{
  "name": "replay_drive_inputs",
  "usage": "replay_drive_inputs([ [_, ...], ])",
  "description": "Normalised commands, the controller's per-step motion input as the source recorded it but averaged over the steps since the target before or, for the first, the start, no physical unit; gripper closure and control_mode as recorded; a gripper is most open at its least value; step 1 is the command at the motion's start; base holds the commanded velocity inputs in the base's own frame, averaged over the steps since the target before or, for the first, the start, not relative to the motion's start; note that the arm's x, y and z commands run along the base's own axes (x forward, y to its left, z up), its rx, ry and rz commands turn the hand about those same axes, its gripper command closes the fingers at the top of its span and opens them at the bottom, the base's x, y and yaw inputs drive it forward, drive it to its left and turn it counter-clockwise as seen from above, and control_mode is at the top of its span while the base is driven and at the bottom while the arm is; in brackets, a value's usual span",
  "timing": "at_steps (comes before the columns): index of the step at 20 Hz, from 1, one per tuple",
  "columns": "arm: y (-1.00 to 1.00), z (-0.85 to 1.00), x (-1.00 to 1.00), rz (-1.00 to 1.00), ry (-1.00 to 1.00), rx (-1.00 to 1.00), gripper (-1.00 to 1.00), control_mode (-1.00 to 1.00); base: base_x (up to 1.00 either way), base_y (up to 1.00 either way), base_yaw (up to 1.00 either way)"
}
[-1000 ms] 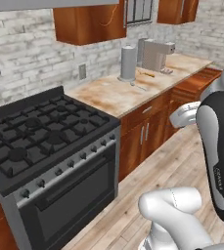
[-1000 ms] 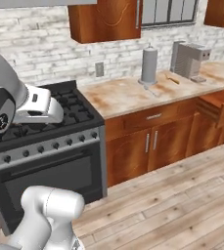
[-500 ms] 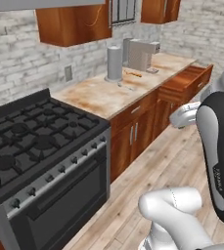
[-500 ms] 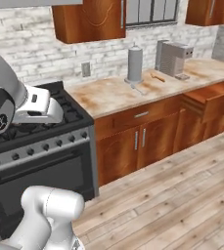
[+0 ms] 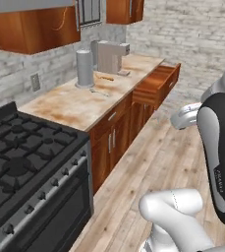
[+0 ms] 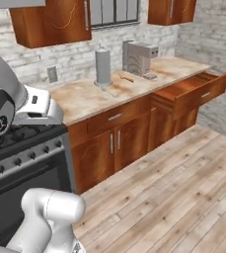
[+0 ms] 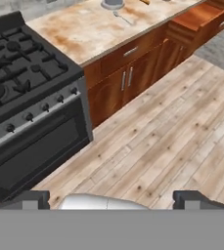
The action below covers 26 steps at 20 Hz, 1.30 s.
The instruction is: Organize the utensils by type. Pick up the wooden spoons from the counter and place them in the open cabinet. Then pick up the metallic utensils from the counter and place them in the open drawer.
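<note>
Gripper (image 7: pixel 111 200) seen spread, empty, above wood floor (image 7: pixel 172 136). Drawer (image 6: pixel 191 91) pulled open. Metal spoon (image 7: pixel 123 18) laid on counter (image 7: pixel 84 31) beside grey canister (image 6: pixel 103 66).

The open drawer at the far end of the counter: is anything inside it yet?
The drawer stands pulled out, and the part of its wooden bottom that shows looks bare. Its front panel and side walls hide the rest. A thin metal spoon still lies on the counter.
</note>
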Motion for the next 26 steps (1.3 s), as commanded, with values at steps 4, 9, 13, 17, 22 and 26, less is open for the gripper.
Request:
replay_drive_inputs([
  [4,0.00,0.00,0.00,0.00,0.00,0.00,-1.00,1.00,0.69,0.00,-0.39],
  [9,0.00,0.00,0.00,0.00,0.00,0.00,-1.00,1.00,0.91,0.00,-0.34],
  [13,0.00,0.00,0.00,0.00,0.00,0.00,-1.00,1.00,0.99,0.00,-0.14],
  [17,0.00,0.00,0.00,0.00,0.00,0.00,-1.00,1.00,1.00,-0.03,0.00],
  [22,0.00,0.00,0.00,0.00,0.00,0.00,-1.00,1.00,1.00,-0.17,0.04],
  [26,0.00,0.00,0.00,0.00,0.00,0.00,-1.00,1.00,1.00,-0.06,0.20],
])
